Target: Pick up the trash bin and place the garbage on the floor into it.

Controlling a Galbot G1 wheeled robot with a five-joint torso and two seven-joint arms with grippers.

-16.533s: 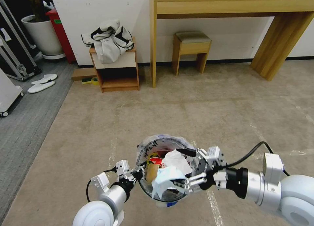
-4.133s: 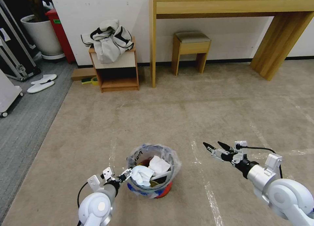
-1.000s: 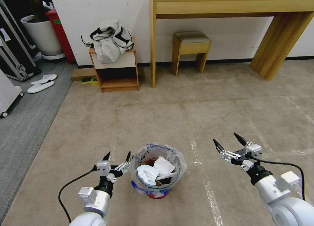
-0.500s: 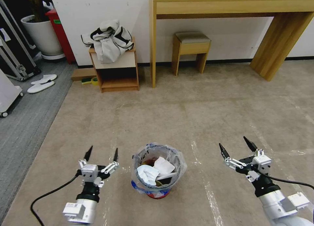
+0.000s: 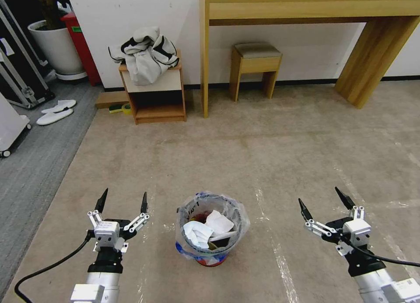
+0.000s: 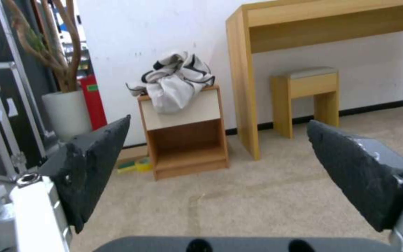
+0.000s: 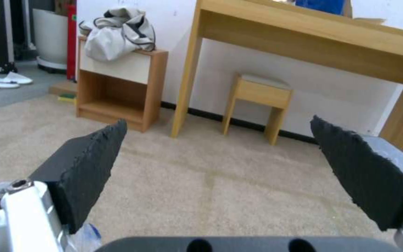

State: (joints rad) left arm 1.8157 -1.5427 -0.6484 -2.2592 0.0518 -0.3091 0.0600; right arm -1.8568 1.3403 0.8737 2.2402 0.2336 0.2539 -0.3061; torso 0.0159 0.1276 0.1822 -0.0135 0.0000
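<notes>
The small red trash bin, lined with a crinkled clear bag, stands upright on the beige floor between my arms. Garbage fills it: crumpled white tissues and a red-and-white wrapper show at the top. My left gripper hangs open to the bin's left, apart from it. On the other side my right gripper is open too, well clear of the bin. Both hold nothing. In the wrist views the left gripper and right gripper frame bare carpet, and a scrap of the bin's bag shows.
A small wooden cabinet with a grey garment stands at the back left. A wooden stool and a long wooden desk line the wall. White slippers lie on grey carpet at left, near a white planter.
Over the frames the bin went down from my grippers onto the carpet and my left gripper let go of its rim. In the last second both arms drew back and outward from it.
</notes>
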